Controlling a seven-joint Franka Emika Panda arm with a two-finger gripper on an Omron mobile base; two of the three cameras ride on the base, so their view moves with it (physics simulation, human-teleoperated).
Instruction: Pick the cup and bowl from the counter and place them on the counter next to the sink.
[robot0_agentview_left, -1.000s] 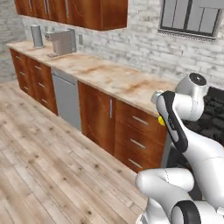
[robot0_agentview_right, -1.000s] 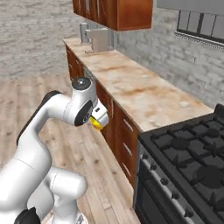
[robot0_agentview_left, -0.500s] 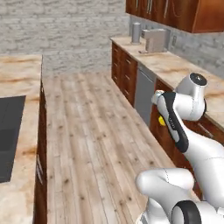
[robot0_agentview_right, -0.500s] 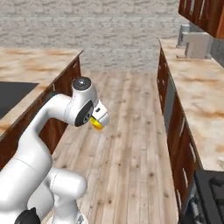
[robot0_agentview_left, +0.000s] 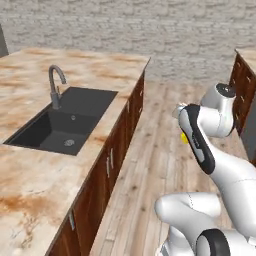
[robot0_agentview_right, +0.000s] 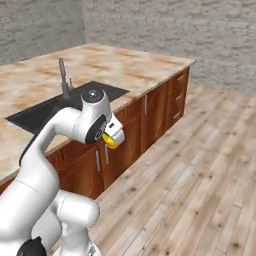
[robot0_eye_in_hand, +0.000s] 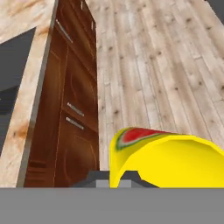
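Clamped shut on a glossy yellow cup (robot0_eye_in_hand: 166, 159) with a red-and-green watermelon-like patch at its rim: the two-finger gripper (robot0_agentview_right: 114, 139), hanging over the wooden floor off the front edge of the beige marble-like counter (robot0_agentview_left: 35, 185). Dark grey recessed sink (robot0_agentview_left: 62, 125) with curved faucet (robot0_agentview_left: 55, 85) set back from that front edge, beyond the cabinet fronts. No readable writing or brand anywhere. Red bowl not spotted.

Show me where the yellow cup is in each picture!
Left base view: the yellow cup peeks out at centre right, beside the white arm, above the wooden floor.
Right base view: a yellow patch left of centre, under the arm's round joint, in front of the cabinets.
Hand view: big, at the bottom right, with a watermelon picture on it.
Shared landmark: the dark sink in the counter.
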